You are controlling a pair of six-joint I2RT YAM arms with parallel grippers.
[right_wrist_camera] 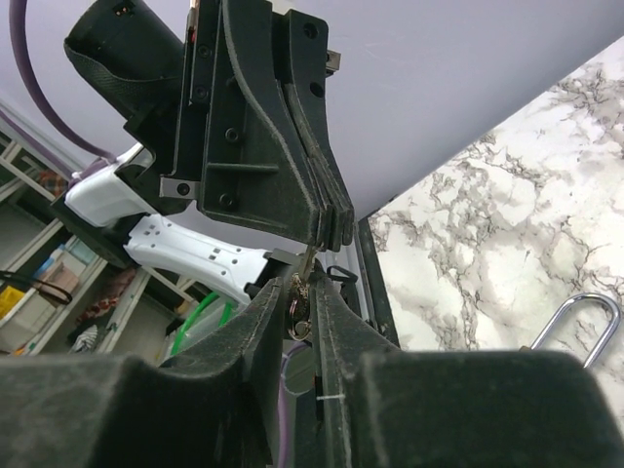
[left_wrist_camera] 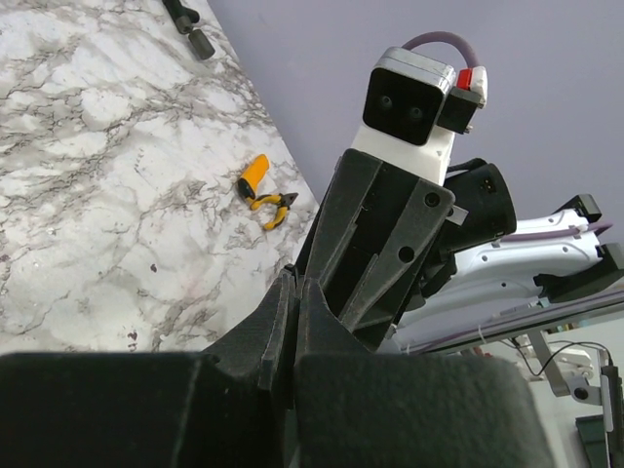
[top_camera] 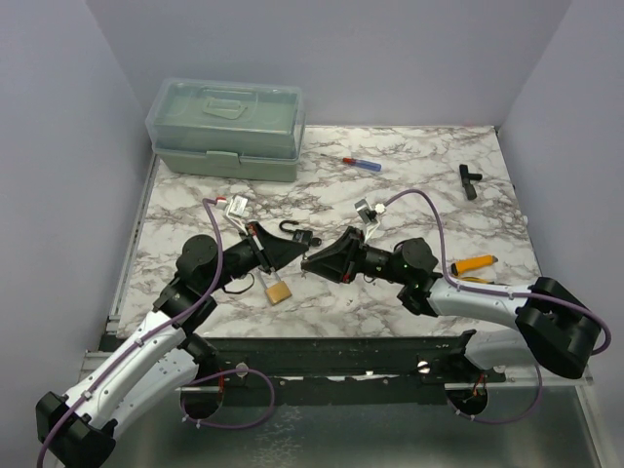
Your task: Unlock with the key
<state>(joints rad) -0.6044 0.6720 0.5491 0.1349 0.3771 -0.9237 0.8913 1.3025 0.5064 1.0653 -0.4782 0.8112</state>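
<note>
Because a key has to be gripped by its head with the blade left free for the lock, the two arms meet tip to tip above the middle of the table (top_camera: 419,156), a little toward its near edge. This looks like a move to pass or re-seat the key (right_wrist_camera: 300,292).

In the right wrist view the key stands between the fingers of the right gripper (top_camera: 317,260), which are drawn narrow around its head and ring. The thin blade rises into the tips of the left gripper (top_camera: 291,253), whose fingers are pressed together on it. It looks like a shared pinch, though I cannot tell how firm either hold is.

The padlock (top_camera: 278,291) lies flat on the marble just beside the left gripper, toward the near edge and left of centre, with nothing holding it. By my judgement, unlocking is not yet begun, and one arm must steady the lock before the key goes in.

The toolbox (top_camera: 229,127) at the far left corner and the pliers (top_camera: 473,263) by the right edge lie well apart.
</note>
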